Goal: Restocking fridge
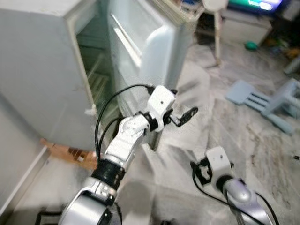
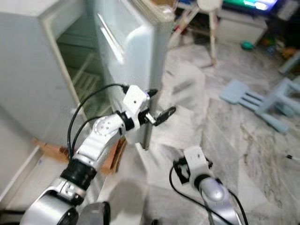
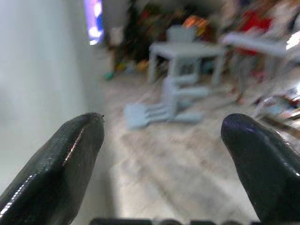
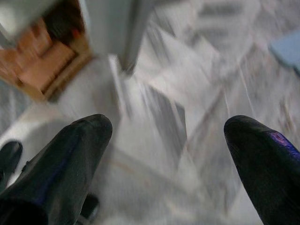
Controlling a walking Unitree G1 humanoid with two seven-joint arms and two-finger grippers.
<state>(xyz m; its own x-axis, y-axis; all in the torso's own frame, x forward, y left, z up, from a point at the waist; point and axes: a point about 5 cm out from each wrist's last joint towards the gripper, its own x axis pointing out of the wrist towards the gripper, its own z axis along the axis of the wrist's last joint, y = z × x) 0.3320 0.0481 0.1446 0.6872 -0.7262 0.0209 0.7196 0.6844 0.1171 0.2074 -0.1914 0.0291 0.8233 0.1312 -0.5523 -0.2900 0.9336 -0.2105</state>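
The left end effector [image 1: 187, 115] is raised just beside the open fridge door [image 1: 140, 42]. Beyond it, a stool [image 1: 269, 101] lies toppled on the floor [image 1: 225, 136].

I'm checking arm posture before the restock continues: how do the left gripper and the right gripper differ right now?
The left gripper is raised beside the open fridge door; the right gripper hangs low over the marble floor. The left reaches forward; the right points down. Both are open and empty.

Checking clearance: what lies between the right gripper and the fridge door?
Bare marble floor lies between the open right gripper and the fridge door, seen in the right wrist view; a wooden pallet sits off to the side under the fridge.
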